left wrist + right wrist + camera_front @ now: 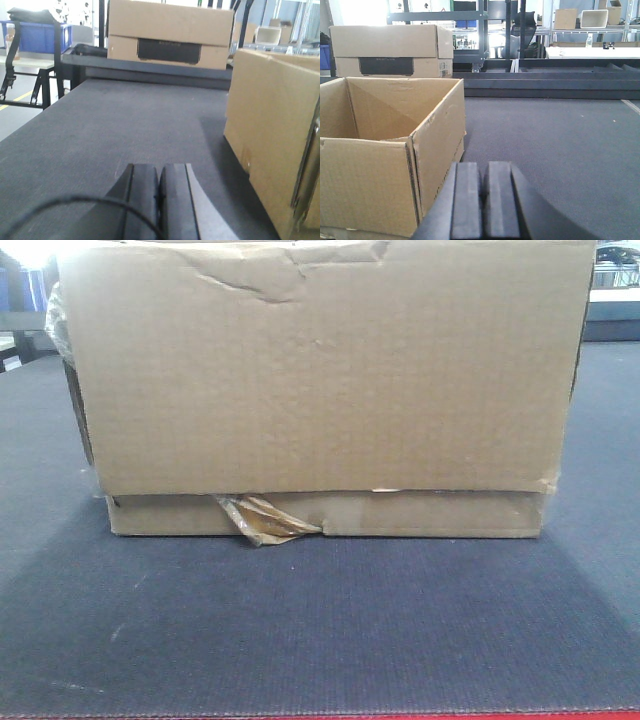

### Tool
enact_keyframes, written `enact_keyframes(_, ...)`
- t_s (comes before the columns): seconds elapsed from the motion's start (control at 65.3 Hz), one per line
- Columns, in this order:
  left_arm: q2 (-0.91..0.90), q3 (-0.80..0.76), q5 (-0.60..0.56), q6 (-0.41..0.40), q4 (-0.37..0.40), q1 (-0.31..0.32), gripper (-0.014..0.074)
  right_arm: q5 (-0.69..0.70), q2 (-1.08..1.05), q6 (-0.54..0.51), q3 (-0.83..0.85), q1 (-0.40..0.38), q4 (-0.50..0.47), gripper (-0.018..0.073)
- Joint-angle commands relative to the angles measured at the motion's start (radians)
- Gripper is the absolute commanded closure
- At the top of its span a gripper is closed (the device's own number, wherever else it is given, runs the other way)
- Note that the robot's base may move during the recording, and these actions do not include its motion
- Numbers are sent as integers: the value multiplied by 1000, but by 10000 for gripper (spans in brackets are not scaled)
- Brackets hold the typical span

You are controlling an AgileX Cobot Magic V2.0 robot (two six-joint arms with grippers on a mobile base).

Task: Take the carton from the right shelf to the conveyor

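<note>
**Carton down on the belt, both grippers clear**

The carton (325,390) sits flat on the conveyor (320,630), set back from the red-bordered near edge and roughly centred across it. A crumpled tuft of amber tape (265,520) hangs from its lower front seam; the top edge is creased. From the right wrist view its top is open and it looks empty inside.

Left gripper (159,200): pads pressed together, nothing between them, low over the belt with the carton wall just to its right, not touching. Right gripper (482,200): pads likewise together and empty, the carton corner just to its left, apart from it.

Judgement: placement looks done; the step in hand is withdrawal. To do it well, each arm should move outward, away from the carton walls, before lifting, so that no finger catches a flap or drags the box toward the belt edge. The open, creased top suggests a soft box that shifts easily.

Count: one carton on the near belt; one second closed box (390,50) farther back, with a dark label panel; two grippers; one blue bin (42,35) visible off the left side. The right shelf is not identifiable in these views.
</note>
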State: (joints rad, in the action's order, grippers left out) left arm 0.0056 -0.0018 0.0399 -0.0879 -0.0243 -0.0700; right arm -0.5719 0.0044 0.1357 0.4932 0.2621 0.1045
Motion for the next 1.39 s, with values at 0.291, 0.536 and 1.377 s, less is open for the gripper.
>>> enact_keyframes(0.291, -6, 2, -34, 7, 17, -5, 615, 34, -4, -4, 0, -2, 8, 634)
enact_keyframes(0.536, -6, 2, -34, 7, 17, -5, 615, 34, -4, -4, 0, -2, 8, 634)
enact_keyframes(1.377, -6, 2, -34, 7, 17, -5, 615, 345, -4, -161, -345, -259, -135, 634)
